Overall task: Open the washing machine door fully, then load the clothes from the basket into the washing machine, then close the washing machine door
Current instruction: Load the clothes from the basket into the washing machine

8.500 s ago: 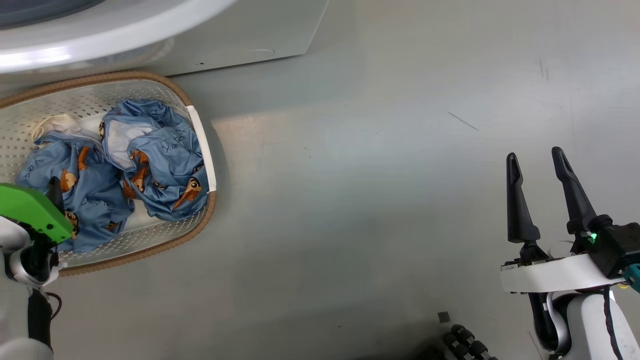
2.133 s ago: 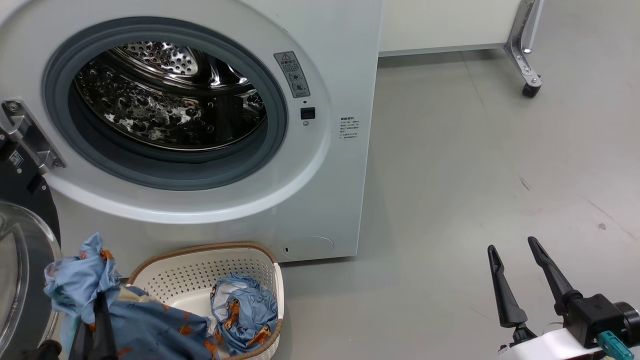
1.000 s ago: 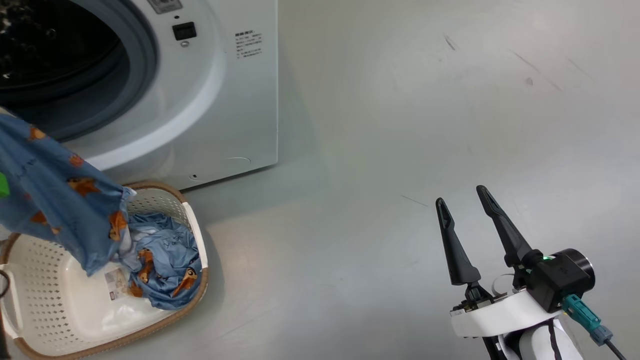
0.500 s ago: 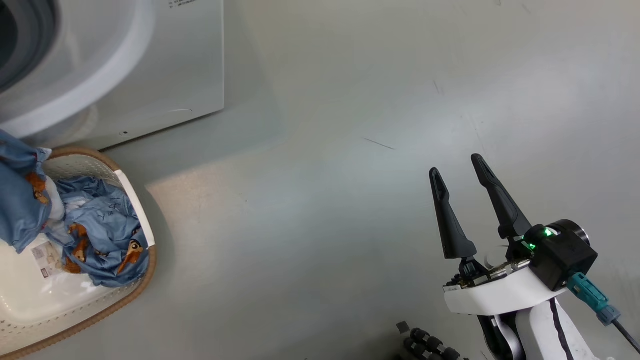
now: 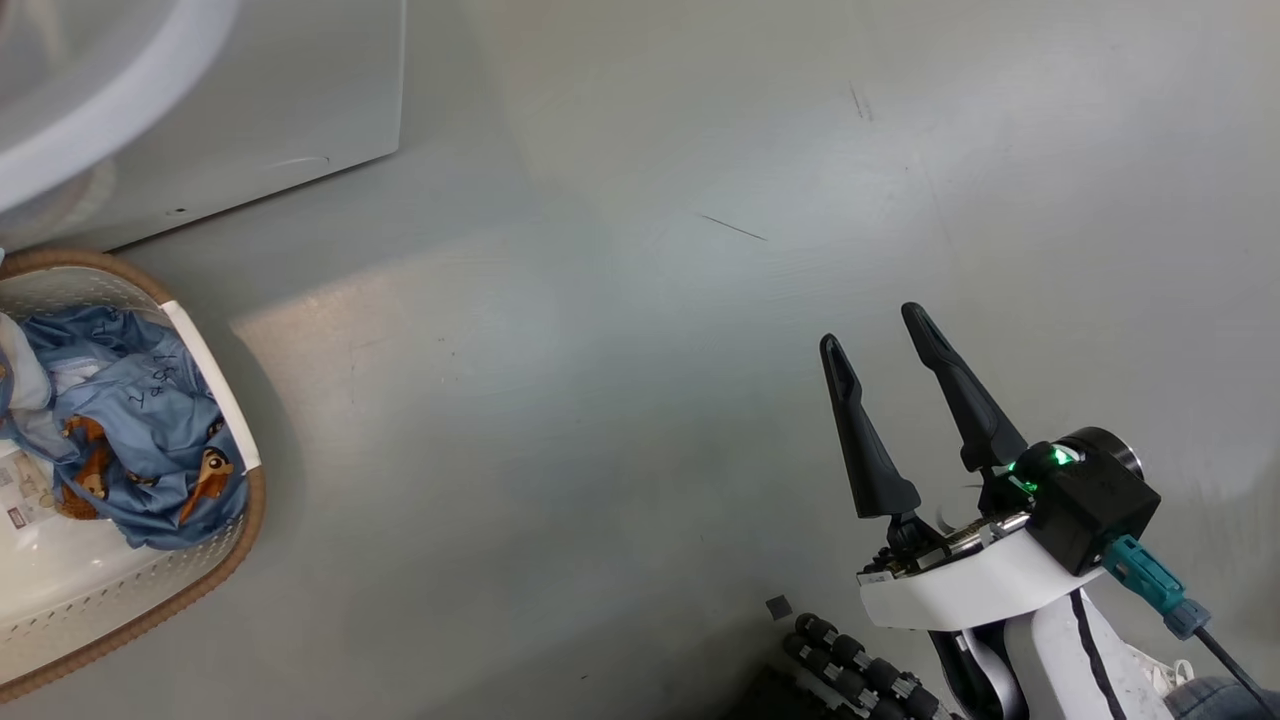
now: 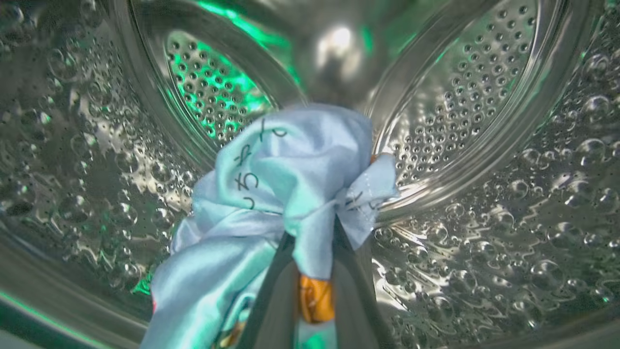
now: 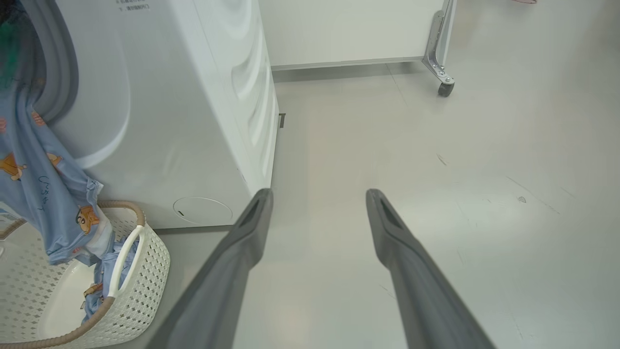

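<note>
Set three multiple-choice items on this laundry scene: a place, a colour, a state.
1. Relative to the washing machine, the left gripper is: A beneath it; B inside its drum; C behind it.
2. The rim of the basket is: A brown; B black; C red.
3. The right gripper is: A shut, empty; B shut on something; C open, empty.
Key: 1 B, perforated steel surrounds it and the blue garment it clamps; 2 A, a woven brown band; 3 C, fingers apart, nothing between.
</note>
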